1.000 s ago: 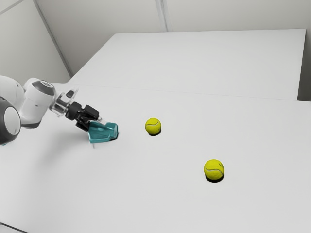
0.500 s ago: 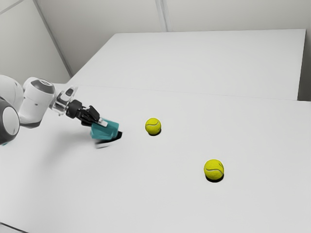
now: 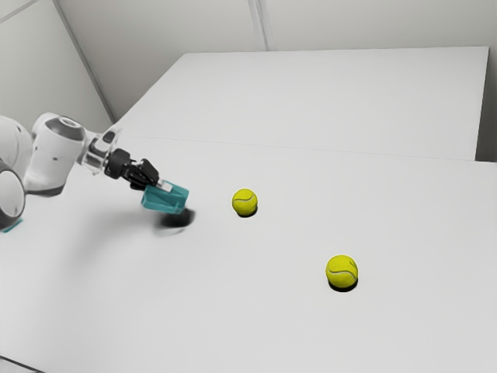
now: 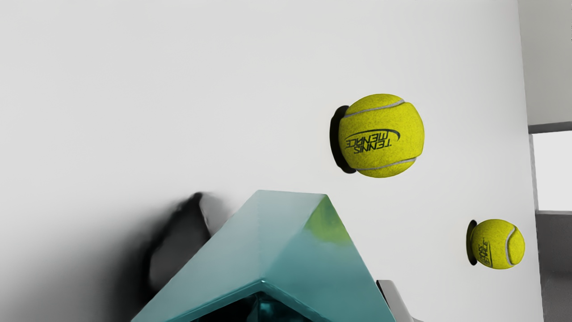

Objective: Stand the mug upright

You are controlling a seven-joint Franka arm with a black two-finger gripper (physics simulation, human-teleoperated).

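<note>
1. The mug (image 3: 165, 200) is held by the gripper (image 3: 162, 186), tilted, and is carried above the table (image 3: 233, 311), apart from its surface.
2. The first tennis ball (image 3: 245, 202) is set on the table, apart from the mug, toward the exterior view's right.
3. The second tennis ball (image 3: 342, 271) is placed on the table farther toward the exterior view's right and nearer that view's camera.
4. The two balls are well separated, and neither is touched by the mug or gripper.
</note>
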